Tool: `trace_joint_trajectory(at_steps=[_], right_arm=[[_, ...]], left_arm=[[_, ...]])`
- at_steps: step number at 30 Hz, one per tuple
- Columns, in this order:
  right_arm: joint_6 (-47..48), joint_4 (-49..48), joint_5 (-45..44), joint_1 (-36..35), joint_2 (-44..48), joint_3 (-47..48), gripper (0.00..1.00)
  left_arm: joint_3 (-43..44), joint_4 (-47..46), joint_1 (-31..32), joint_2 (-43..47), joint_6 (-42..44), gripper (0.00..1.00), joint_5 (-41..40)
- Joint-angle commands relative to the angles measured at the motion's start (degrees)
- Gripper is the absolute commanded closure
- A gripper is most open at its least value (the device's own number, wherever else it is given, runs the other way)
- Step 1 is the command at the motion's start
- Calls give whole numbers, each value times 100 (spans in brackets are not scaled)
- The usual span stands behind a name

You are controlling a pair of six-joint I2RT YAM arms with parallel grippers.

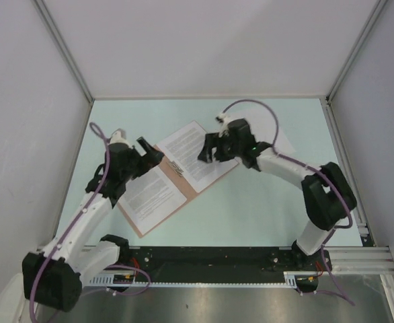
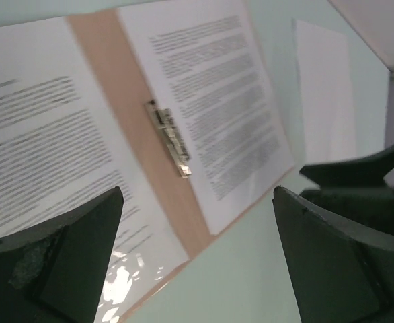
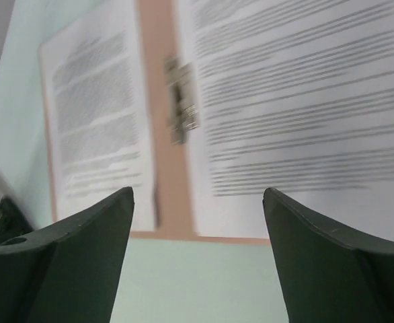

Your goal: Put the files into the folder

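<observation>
Your left gripper hangs over the pale green table with its jaws wide apart and nothing between them. Just ahead of its fingertips lies the folder, open flat, with its near corner under the gap. The files lie on it as printed sheets, one on each half. A metal clasp sits on the bare salmon strip between them.

Your right gripper is also spread wide and empty. It hovers above the folder's edge from the opposite side. A printed page lies directly below its tips, and the folder's spine runs away from it.

Beyond the left gripper's right finger, past the folder, a blank sheet lies alone on the table, apart from the folder. Only the left wrist view shows that sheet plainly. From above it is mostly hidden behind the right arm, and the right wrist view does not show it at all.

The top view gives you the room, which neither wrist view does. Plain white walls close the table in on three sides, with metal posts at the far corners. A black rail carries both arm bases at the near edge. From up there the two grippers face each other across the folder's far half. Each is above the folder, and whether either touches the paper cannot be told.
</observation>
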State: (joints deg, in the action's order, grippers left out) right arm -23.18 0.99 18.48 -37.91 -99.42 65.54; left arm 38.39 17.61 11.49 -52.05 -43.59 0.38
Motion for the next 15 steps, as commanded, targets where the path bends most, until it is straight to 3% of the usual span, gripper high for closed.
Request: trace_joint_trajectory(at_steps=[1,7,11,15], right_arm=[[718,867,-574,1424,581,38,15],[1043,622,-47,3610,319,143,7],[1070,541,349,4500,-286,616,6],[1289,630,148,4749,-780,1091,5]], left_arm=[[633,-1609,880,-1205,70,0,172],[2153,-2832,2189,-3229,114,2,471],[3452,-3411,2612,-5002,-149,3,832],[4570,-3773,2885,-6260,-369,3,1130]])
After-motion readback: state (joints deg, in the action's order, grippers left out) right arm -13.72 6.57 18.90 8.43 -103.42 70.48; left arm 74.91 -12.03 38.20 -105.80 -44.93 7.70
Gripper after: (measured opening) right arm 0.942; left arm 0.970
